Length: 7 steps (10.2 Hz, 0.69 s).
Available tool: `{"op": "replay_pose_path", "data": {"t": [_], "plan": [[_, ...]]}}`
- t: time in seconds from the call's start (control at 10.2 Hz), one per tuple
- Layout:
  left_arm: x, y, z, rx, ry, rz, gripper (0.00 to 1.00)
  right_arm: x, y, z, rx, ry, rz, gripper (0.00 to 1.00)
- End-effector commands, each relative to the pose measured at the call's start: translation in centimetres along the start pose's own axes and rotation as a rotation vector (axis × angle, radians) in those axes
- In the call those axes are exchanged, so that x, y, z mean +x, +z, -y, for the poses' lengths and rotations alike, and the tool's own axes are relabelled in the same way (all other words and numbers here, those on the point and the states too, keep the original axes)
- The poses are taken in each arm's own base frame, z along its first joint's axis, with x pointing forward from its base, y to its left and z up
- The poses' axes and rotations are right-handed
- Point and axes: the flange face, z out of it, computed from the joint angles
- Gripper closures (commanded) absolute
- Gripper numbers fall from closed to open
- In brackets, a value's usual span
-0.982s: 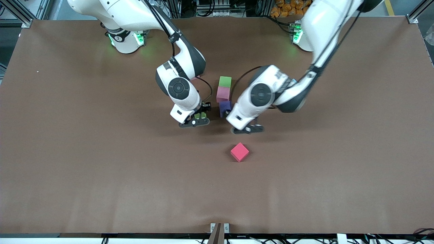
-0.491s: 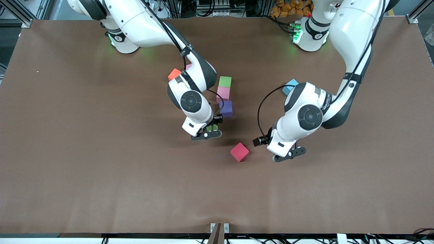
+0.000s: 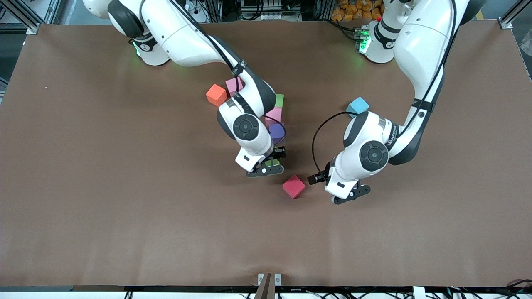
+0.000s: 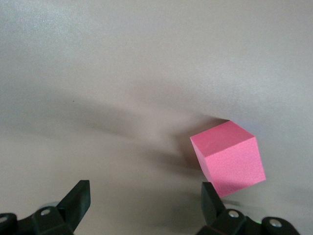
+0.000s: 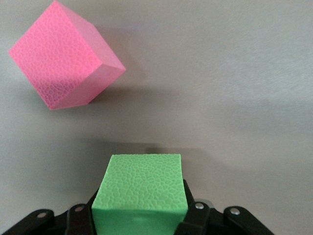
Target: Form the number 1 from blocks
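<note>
i see the right gripper (image 3: pixel 266 168) with jaws clamped on a green block (image 5: pixel 141 188), low over the table (image 3: pixel 124 207), just at 10 o'clock of the red block (image 3: pixel 294 186). the left gripper (image 3: pixel 348 196) hangs with jaws wide apart and empty, beside the red block at its 3 o'clock. a second green block (image 3: pixel 279 100), pale pink block (image 3: pixel 274 114) and purple block (image 3: pixel 277 132) form a touching column running toward 12 o'clock.

Brown matte table (image 3: pixel 83 187), aluminium frame posts (image 3: pixel 20 14) at its corners, cables along the edge.
</note>
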Motion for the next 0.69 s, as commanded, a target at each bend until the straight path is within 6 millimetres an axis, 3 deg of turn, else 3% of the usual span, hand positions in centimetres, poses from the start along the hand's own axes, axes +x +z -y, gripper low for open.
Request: {"op": "replay_pose_path", "data": {"t": [0.0, 0.59], "plan": [[0.7, -0.1, 0.1, -0.023, 0.025, 0.008, 0.0, -1.0, 1.7, 1.8, 0.002, 0.022, 0.014, 1.0], [0.9, 0.8, 0.5, -0.013, 0.054, 0.019, 0.0, -4.3, 5.3, 1.6, -0.084, 0.048, 0.113, 1.0]]}}
